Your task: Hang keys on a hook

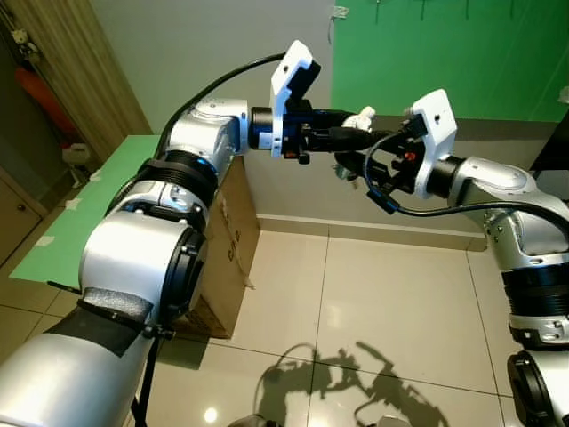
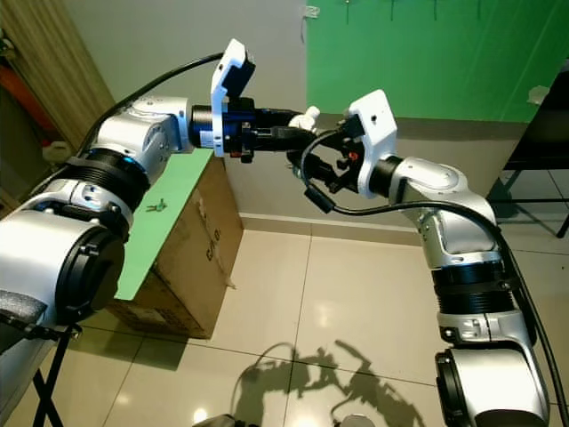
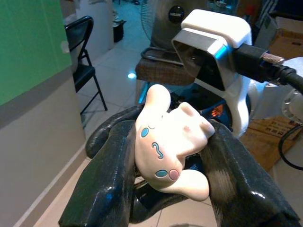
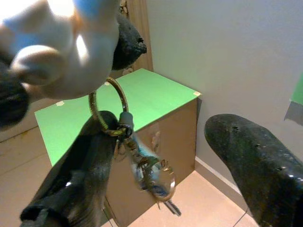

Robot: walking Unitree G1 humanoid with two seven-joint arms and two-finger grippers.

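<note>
Both silver arms are raised and meet in the upper middle of the head views, in front of a grey wall with a green panel [image 1: 444, 53] at the upper right. The left gripper [image 3: 170, 189] is clamped around a smooth white charm [image 3: 173, 142], a little long-eared figure with blue eyes, squeezed between its two black fingers [image 3: 109, 184]. In the left eye view the charm [image 1: 360, 116] pokes out at the left gripper's fingertips, right where the two grippers come together.

The right gripper [image 4: 180, 165] faces it with its fingers spread wide. In its wrist view one finger [image 4: 80, 184] passes through or just behind a brass key ring [image 4: 106, 106] hanging under the charm; I cannot tell which. The keys [image 4: 151, 175] dangle below the ring, blurred, between the two spread fingers.

At the left of the frame stands a cardboard box [image 2: 191, 258] with a green sheet [image 2: 151, 222] on top. The tiled floor [image 1: 373, 294] below shows the arms' shadows.
</note>
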